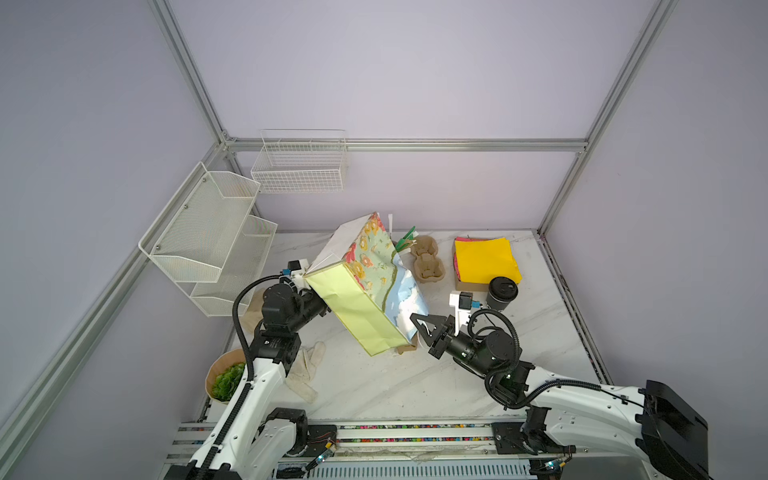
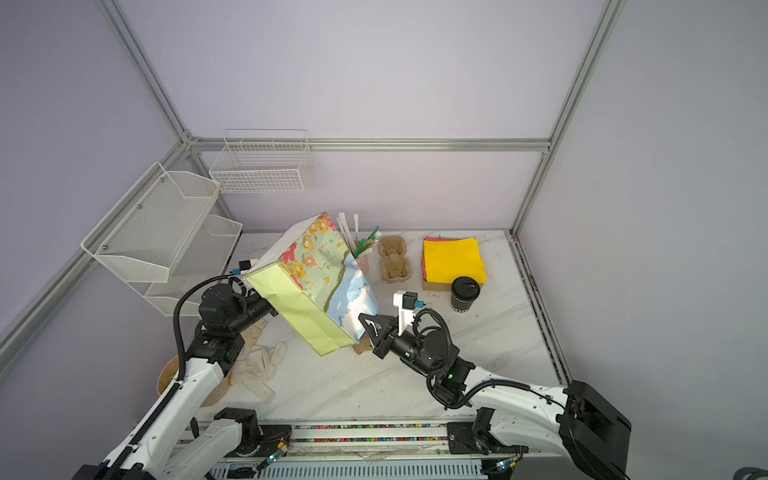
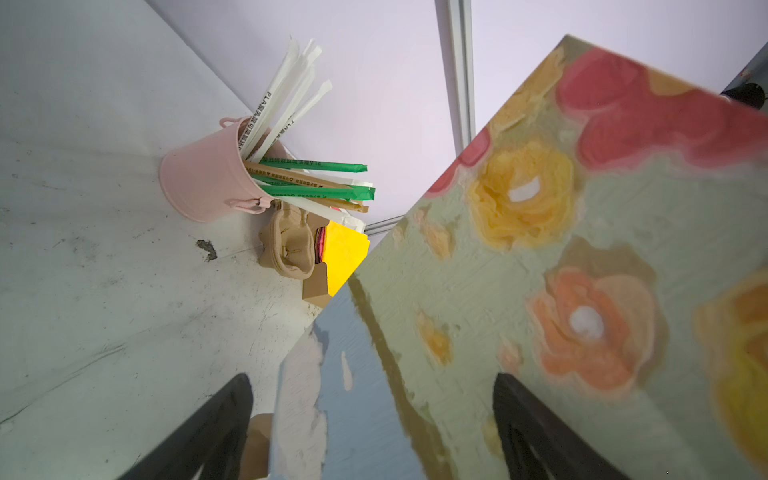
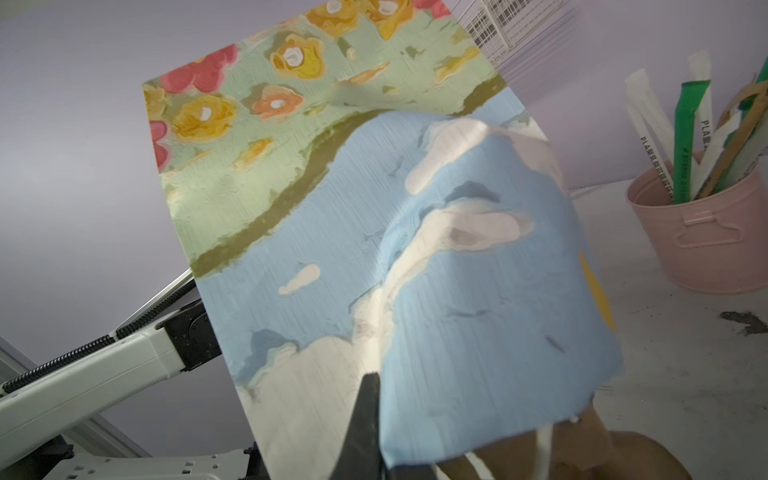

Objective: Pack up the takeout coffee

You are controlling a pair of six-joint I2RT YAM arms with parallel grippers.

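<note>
The takeout coffee [image 1: 502, 293] [image 2: 465, 293], a black cup with its black lid on, stands upright on the marble table at the right, untouched. A flower-and-sky paper bag [image 1: 365, 291] [image 2: 316, 286] [image 3: 582, 270] [image 4: 332, 208] leans tilted above mid-table, its mouth and white handle low beside my right arm. My right gripper [image 1: 415, 321] [image 2: 364, 321] [image 4: 371, 380] is shut on the bag's rim. My left gripper [image 3: 372, 380] stands open at the bag's far-left end, fingers [image 3: 232, 399] wide apart with the bag's edge between them, largely hidden in both top views.
A pink bucket of straws [image 3: 208, 183] [image 4: 702, 232] and a cardboard cup carrier [image 1: 426, 257] stand behind the bag. Yellow napkins on a box [image 1: 486, 257] lie behind the coffee. White gloves [image 1: 307, 370], a bowl of greenery [image 1: 226, 380] and wire racks [image 1: 208, 237] sit left.
</note>
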